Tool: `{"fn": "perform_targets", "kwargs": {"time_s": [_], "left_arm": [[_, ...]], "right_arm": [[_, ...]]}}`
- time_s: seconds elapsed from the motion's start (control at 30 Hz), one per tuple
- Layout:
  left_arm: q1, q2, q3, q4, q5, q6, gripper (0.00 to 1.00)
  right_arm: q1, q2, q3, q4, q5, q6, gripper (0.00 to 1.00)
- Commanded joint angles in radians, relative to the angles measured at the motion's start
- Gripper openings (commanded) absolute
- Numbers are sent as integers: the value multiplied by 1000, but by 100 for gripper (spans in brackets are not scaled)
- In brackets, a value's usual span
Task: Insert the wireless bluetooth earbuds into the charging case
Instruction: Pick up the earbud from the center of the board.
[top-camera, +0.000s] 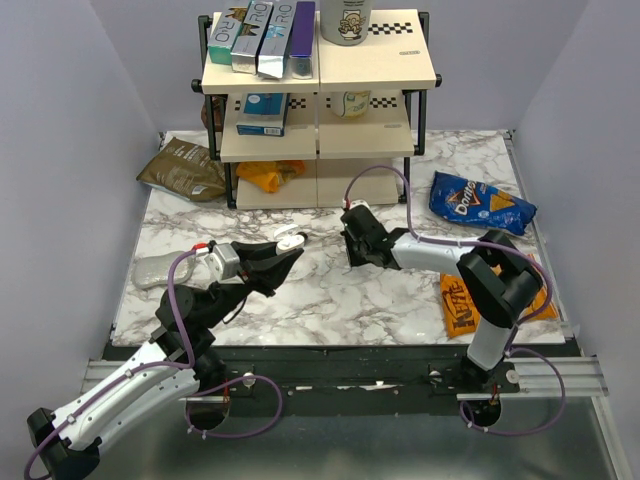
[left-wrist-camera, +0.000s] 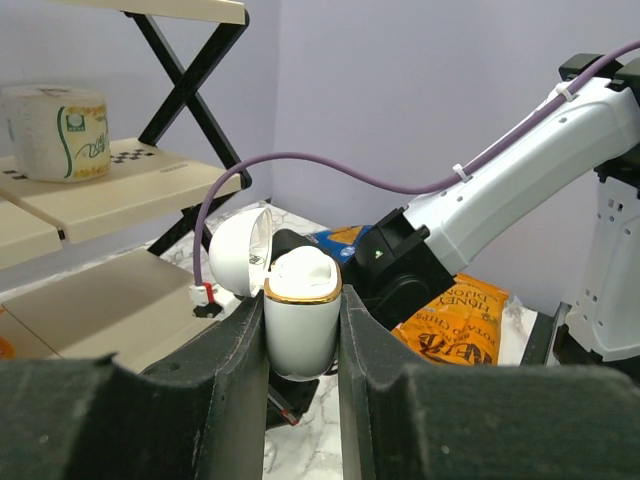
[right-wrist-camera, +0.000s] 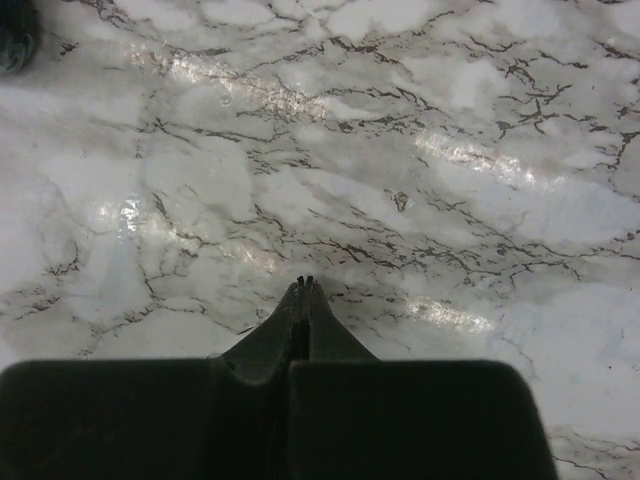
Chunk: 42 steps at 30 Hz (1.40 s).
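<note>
A: What is the biggest thing here?

B: The marble table (top-camera: 330, 290). At its far edge stands one wooden shelf rack (top-camera: 320, 90) with black legs. Two arms reach over the table from the near edge.

A: How many bags do you count?

B: Four snack bags: one blue chip bag (top-camera: 480, 205) at the far right, one orange bag (top-camera: 458, 300) beside the right arm, one brown bag (top-camera: 182, 168) left of the rack, and one orange bag (top-camera: 270, 175) on the lowest shelf.

A: And the left gripper (top-camera: 283, 256)?

B: Its two fingers are clamped on the sides of one white charging case (left-wrist-camera: 302, 320), held up above the table. The case has a gold rim and its lid (left-wrist-camera: 240, 262) stands open, tipped to the left.

A: The right gripper (right-wrist-camera: 305, 290)?

B: Its fingers are pressed together, tip to tip, just over the marble, near the case. If something very small sits between the tips, I cannot tell.

A: Where are the earbuds?

B: I cannot make out them in any view; inside of the case is hidden.
</note>
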Motion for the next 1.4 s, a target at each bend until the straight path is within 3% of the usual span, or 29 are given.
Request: {"fn": "perform_targets", "kwargs": {"time_s": [0.0,0.07,0.1,0.2,0.37,0.47,0.6,0.7,0.93,1.37], "left_arm": [[-6,5,21,3,0,7,0],[-6,6,24,-5,-3,11,0],[-6,3,29,-7,-3,12,0],[-6,-1,30,-11,-10,15,0],[-8,2,21,13,-12,-3,0],[-8,5,20,19,-12,-15,0],[-6,-3,21,12,-10,-23,0],[-6,-6,15,10,-13,-25,0],[-8,17,6,39,-7,-46,0],[-9,5,0,19,-21,-37,0]], "right_arm": [[-21,25,53,-8,28,-45,2],[-31,-9,44,-25,55,-10,11],[-41,-56,32,-25,56,6,22],[-51,-121,-12,-43,46,95,41],[-50,-153,-35,-89,-79,292,46],[-47,-156,-61,-75,-136,354,42],[-39,-187,-117,-63,-100,356,11],[-39,-201,-161,-59,-80,348,1],[-30,-150,-186,29,-172,308,1],[-30,-34,-51,-3,-148,225,1]]}}
